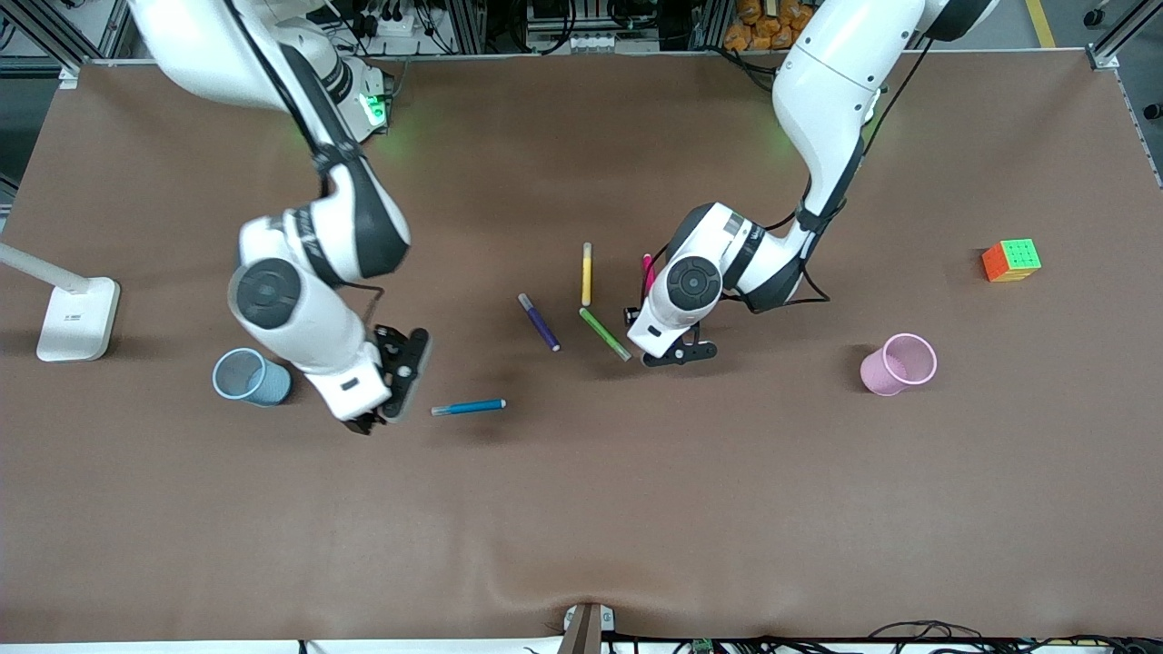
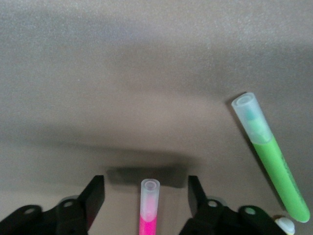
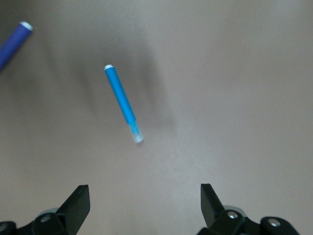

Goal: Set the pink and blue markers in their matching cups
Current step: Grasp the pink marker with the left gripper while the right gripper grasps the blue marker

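Observation:
The pink marker (image 1: pixel 648 271) lies near the table's middle, mostly hidden under my left arm's wrist. In the left wrist view its pale end (image 2: pixel 149 198) lies between the open fingers (image 2: pixel 96 195) of my left gripper (image 2: pixel 145 185), untouched. My left gripper (image 1: pixel 636 318) is low over it. The blue marker (image 1: pixel 469 407) lies flat on the table, nearer the front camera. My right gripper (image 1: pixel 363 420) hovers open and empty between it and the pale blue cup (image 1: pixel 250 376). The right wrist view shows the blue marker (image 3: pixel 122 100) ahead of my right gripper (image 3: pixel 145 193). The pale pink cup (image 1: pixel 898 364) stands toward the left arm's end.
A green marker (image 1: pixel 604 333), a yellow marker (image 1: pixel 586 273) and a dark purple marker (image 1: pixel 539 322) lie beside the pink one. The green one (image 2: pixel 272 157) lies close to my left gripper. A colour cube (image 1: pixel 1010 260) and a white lamp base (image 1: pixel 78 318) sit near the table's ends.

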You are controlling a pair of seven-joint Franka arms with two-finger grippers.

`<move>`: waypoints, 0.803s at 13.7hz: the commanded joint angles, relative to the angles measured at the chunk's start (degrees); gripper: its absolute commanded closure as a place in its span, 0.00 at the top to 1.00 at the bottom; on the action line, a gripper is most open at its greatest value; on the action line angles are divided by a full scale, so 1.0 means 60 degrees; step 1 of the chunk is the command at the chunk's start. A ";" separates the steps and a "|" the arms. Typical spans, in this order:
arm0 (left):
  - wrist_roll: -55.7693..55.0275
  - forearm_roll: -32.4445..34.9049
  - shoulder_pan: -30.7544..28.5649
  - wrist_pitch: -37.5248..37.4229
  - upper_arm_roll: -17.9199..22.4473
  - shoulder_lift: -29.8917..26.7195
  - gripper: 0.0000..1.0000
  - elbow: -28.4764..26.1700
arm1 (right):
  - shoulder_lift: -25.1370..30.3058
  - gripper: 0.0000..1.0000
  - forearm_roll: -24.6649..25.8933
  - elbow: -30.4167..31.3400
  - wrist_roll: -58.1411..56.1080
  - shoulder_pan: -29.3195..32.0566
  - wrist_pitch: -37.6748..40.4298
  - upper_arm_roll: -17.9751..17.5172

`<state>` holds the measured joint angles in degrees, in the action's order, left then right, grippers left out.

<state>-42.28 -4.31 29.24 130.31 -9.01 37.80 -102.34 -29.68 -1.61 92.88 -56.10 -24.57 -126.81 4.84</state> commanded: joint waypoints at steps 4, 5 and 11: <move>-0.0336 -0.0015 0.0107 0.0137 0.0023 -0.0059 0.63 -0.0096 | -0.1394 1.00 0.0370 -0.0333 0.0223 -0.0270 -0.1098 0.0131; -0.0394 -0.0029 0.0179 0.0137 0.0023 -0.0030 0.60 -0.0096 | -0.1482 1.00 0.0356 -0.0319 0.0296 -0.0271 -0.1334 0.0132; -0.0644 -0.0029 0.0356 0.0137 0.0023 -0.0015 0.07 -0.0096 | -0.1805 1.00 0.0356 -0.0289 0.0984 -0.0373 -0.1438 0.0117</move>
<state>-45.34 -4.31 31.43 130.36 -9.15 37.83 -102.56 -39.30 -0.80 92.18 -52.71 -25.98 -135.59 4.96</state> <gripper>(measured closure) 0.709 0.000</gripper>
